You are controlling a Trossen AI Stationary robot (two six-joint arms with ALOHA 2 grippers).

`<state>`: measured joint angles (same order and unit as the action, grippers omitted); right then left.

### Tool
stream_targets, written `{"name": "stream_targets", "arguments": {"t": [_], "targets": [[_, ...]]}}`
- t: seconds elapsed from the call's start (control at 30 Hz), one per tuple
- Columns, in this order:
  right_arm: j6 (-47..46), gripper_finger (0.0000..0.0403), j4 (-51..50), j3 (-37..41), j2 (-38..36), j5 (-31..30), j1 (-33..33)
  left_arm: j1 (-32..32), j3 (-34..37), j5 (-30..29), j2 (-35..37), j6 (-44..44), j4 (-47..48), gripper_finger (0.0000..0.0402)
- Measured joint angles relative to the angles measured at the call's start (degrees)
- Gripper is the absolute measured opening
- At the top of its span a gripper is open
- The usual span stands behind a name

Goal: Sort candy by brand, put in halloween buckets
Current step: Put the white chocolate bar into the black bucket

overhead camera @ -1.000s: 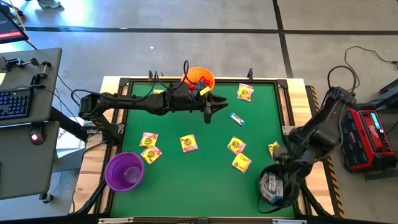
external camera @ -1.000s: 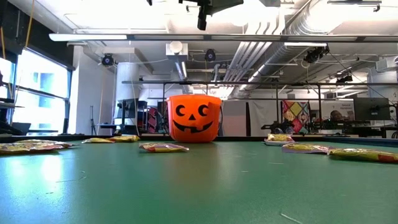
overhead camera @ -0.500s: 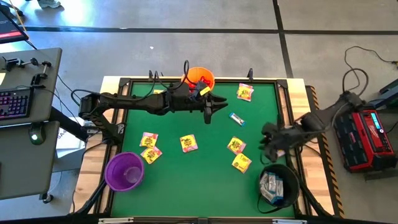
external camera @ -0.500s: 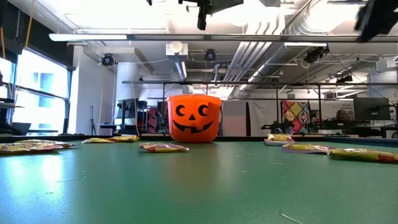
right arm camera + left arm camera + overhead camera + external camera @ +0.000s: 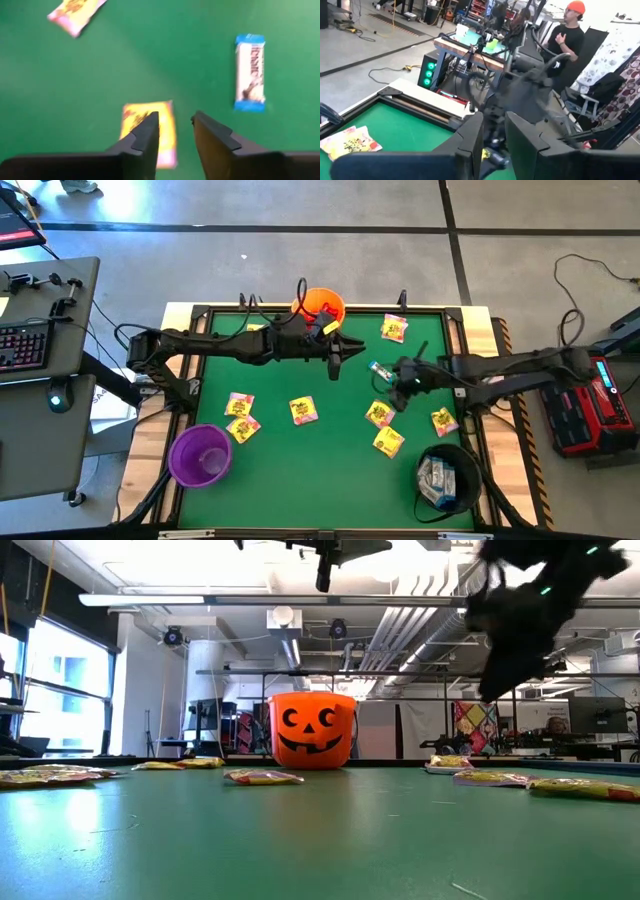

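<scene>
Green counter (image 5: 320,470), seen from above. I had the purple bucket (image 5: 200,454) at its near left corner, the black bucket (image 5: 448,474), already holding white-blue packets, at near right, and the orange bucket (image 5: 320,304) at the far edge. My right pincer (image 5: 398,380), fingers narrowly parted and empty, hung beside the white-blue bar (image 5: 250,71), with a yellow packet (image 5: 150,131) directly below it. My left pincer (image 5: 338,352), slightly parted and empty, waited near the orange bucket. I judged I should centre over one packet before descending.
</scene>
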<state>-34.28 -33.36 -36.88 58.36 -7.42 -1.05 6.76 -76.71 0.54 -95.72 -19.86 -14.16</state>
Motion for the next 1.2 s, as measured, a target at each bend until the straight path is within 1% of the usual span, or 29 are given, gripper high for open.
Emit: {"name": "stream_targets", "arguments": {"t": [0.13, 0.23, 0.33, 0.43, 0.6, 0.8, 0.93, 1.03, 1.2], "targets": [[5.8, 0.0159, 6.3, 0.0, 6.0, -0.1, -6.2, 0.0, 0.0, 0.0, 0.0, 0.0, 1.0, 0.0069], [7.9, 0.0193, 11.2, 0.0, 10.7, 0.2, -10.8, 0.0, 0.0, 0.0, 0.0, 0.0, 1.1, 0.0069], [9.1, 0.022, 14.4, 0.0, 15.0, 0.3, -15.2, 0.0, 0.0, 0.0, 0.0, 0.0, 1.2, 0.0069], [11.2, 0.0234, 16.8, 0.0, 19.3, 0.6, -18.9, 0.0, 0.0, 0.0, 0.0, 0.0, 1.9, 0.0069], [14.2, 0.0236, 23.1, -0.2, 26.5, 3.3, -22.1, 0.0, 0.0, -0.2, 0.0, 0.7, 3.4, 0.0069], [15.3, 0.0226, 24.9, -2.1, 32.9, 2.7, -23.0, 0.0, 0.0, -0.4, 0.0, 1.0, 4.2, 0.0069], [15.3, 0.0201, 24.9, -2.7, 34.7, 1.9, -23.0, 0.0, 0.0, -0.4, 0.0, 1.0, 4.9, 0.0069], [15.0, 0.0163, 24.9, -2.8, 34.5, 1.5, -23.0, 0.0, 0.0, -0.8, 0.0, 1.0, 5.5, 0.0069], [15.0, 0.0071, 24.7, -2.6, 33.3, 1.5, -23.1, 0.0, 0.0, -0.9, 0.0, 1.1, 5.9, 0.0069]]}}
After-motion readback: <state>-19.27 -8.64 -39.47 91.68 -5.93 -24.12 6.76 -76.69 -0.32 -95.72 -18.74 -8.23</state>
